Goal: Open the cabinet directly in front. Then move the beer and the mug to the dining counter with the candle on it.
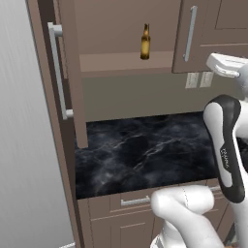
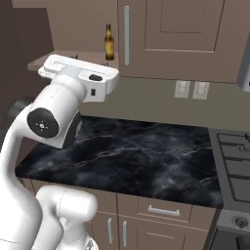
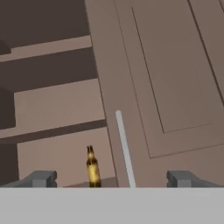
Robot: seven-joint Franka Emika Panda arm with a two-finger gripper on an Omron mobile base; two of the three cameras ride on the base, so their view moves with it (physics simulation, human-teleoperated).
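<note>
The cabinet (image 1: 126, 60) stands with its left door (image 1: 70, 72) swung open and its right door (image 1: 213, 34) shut. The beer (image 1: 145, 42), a slim amber bottle, stands upright on the lowest shelf near the shut door's silver handle (image 1: 190, 34). It also stands by that handle in the right base view, as the beer (image 2: 109, 43). In the hand view my gripper (image 3: 113, 179) is open, its fingertips (image 3: 41, 178) wide apart, with the beer (image 3: 92, 168) some way ahead between them and nothing held. The mug, the dining counter and the candle are out of view.
A black marble worktop (image 1: 145, 150) with brown drawers lies below the cabinet. A steel fridge side (image 1: 19, 145) is on the left. A stove (image 2: 234, 156) borders the worktop on the right, and wall outlets (image 2: 190, 89) sit under the shut door.
</note>
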